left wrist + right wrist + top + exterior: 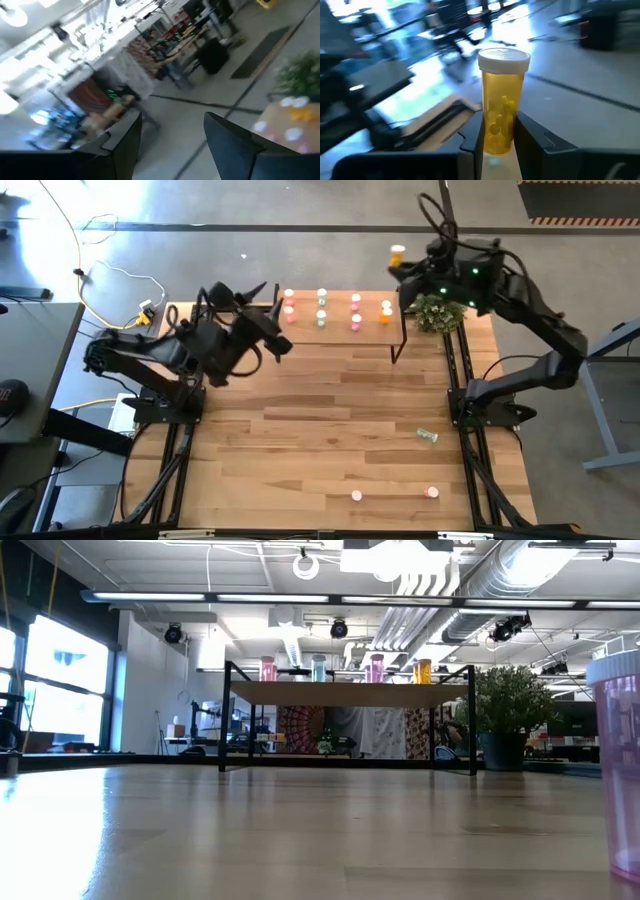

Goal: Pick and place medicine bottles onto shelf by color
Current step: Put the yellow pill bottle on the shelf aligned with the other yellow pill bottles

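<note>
1. Wooden plank worktop (320,420) spanning the scene, with both arm bases bolted at its side edges, presumably so each arm can reach the middle.
2. Dark left arm folded over the worktop's left far part, left gripper (283,340) raised just short of the shelf; fingers (125,142) apart and empty, pointing out at the room.
3. Dark right arm stretched to the far right corner, right gripper (410,272) lifted above the shelf's right end; fingers (532,137) clamped on an orange bottle (501,100), held upright by its lower body, likely so it can be set down standing on its base.
4. Light-wood shelf (340,330) on black legs at the far edge, with a potted plant (438,312) just beside its right end.
5. Sorted bottles (322,308) standing in short columns by colour: red at left, then green, pink and orange, so the held orange bottle probably belongs at the right end.
6. Stray bottles near the front: a green one (428,436) lying on its side, two pink ones (357,496) upright, not yet sorted.
</note>
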